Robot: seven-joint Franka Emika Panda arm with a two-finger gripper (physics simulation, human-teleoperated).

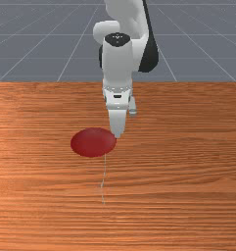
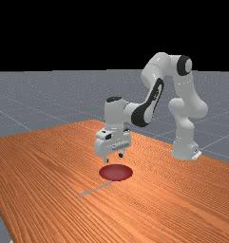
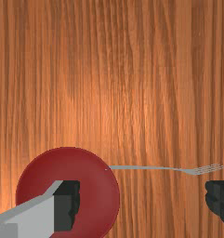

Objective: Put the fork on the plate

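Note:
My gripper (image 2: 113, 158) is open above the table, over the red plate (image 2: 116, 172) in the far view. In the wrist view the open gripper (image 3: 142, 200) has one finger over the plate (image 3: 98, 204) and the other beyond it, past the tines' side. The thin grey fork (image 3: 146, 168) lies on the wood, its handle end at the plate's rim and its tines pointing away; whether the handle end rests on the rim I cannot tell. From the front, the plate (image 1: 90, 142) is just left of the gripper, and the fork (image 1: 102, 185) extends toward the camera.
Orange-brown wood (image 1: 188, 171) spreads around the plate and fork. The arm's base (image 2: 184, 149) stands at the table's rear, on the far view's right.

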